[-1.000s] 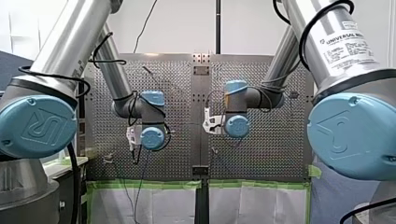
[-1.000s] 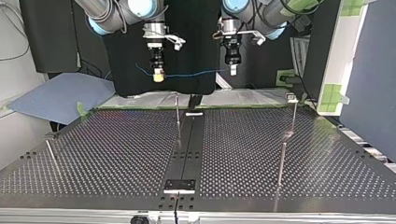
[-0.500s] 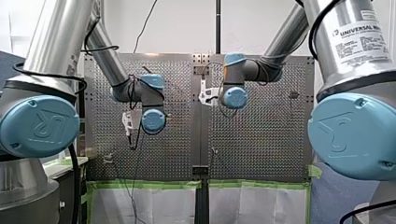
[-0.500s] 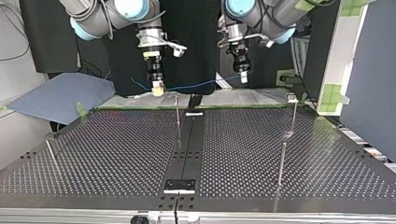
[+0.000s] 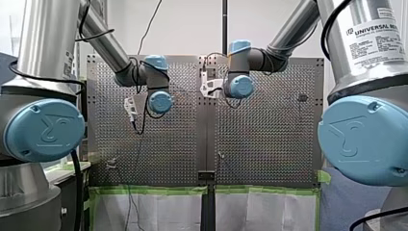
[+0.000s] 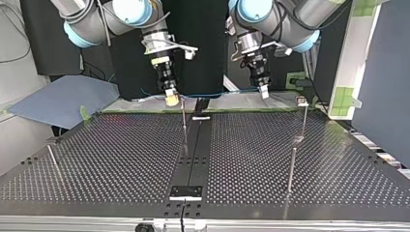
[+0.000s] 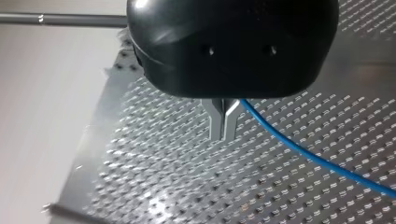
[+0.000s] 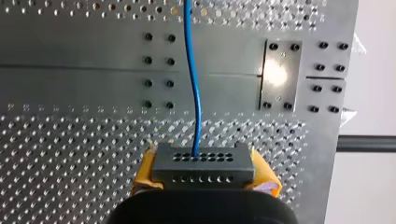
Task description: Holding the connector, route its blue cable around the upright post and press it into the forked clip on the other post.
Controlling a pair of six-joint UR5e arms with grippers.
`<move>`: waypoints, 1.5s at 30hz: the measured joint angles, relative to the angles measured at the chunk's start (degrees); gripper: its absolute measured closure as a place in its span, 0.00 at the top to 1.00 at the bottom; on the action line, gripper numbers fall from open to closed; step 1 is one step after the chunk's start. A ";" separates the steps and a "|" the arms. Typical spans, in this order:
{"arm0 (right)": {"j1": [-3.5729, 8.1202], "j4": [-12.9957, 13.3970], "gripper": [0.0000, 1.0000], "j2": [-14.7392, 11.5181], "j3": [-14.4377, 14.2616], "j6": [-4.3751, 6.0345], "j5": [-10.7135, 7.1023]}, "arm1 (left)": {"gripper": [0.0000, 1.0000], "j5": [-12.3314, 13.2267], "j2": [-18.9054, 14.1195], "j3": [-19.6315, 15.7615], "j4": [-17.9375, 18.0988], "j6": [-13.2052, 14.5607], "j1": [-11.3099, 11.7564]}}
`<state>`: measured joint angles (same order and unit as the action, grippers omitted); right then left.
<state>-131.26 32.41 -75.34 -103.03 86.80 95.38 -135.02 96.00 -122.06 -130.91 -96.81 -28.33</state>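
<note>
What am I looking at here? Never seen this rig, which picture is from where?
Two robot arms over a perforated table. The front view looks from behind them; the top view faces them, so sides swap; two wrist cameras look along each tool. The right tool, yellow-padded, grips a dark connector. Its blue cable runs to the left tool, whose metal fingers look shut on it. Thin upright posts stand on the table; nothing is routed yet.

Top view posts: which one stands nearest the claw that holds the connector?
The thin post beside the centre strip, close by my right claw and its connector; the other posts stand far off toward the view's side edges.
</note>
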 joint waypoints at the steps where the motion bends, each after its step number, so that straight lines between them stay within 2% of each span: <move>1: 0.00 -0.49 0.00 0.01 0.43 0.08 -0.24 | 0.05 -0.20 -0.47 0.36 -0.50 0.01 0.18; 13: 0.08 -5.41 0.00 0.26 6.79 0.74 -3.04 | 0.05 -0.73 -6.72 6.41 -6.72 0.11 2.46; 23: 0.01 -6.56 0.00 1.30 12.42 2.64 -6.28 | 0.07 -0.60 -11.85 11.54 -11.86 0.51 4.83; 30: -0.33 -8.72 0.00 3.59 15.93 2.67 -7.73 | 0.07 2.10 -15.40 15.27 -15.58 0.08 8.07; 37: -0.70 -10.13 0.00 5.04 19.90 2.85 -8.17 | 0.07 5.74 -15.13 18.97 -19.27 -1.07 11.74; 45: -1.50 -12.28 0.00 7.58 24.58 2.65 -8.93 | 0.07 10.02 -11.37 23.26 -23.57 -3.59 16.03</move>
<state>-132.76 20.13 -67.76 -78.45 89.46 86.45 -125.00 84.63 -98.79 -154.48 -100.40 -12.30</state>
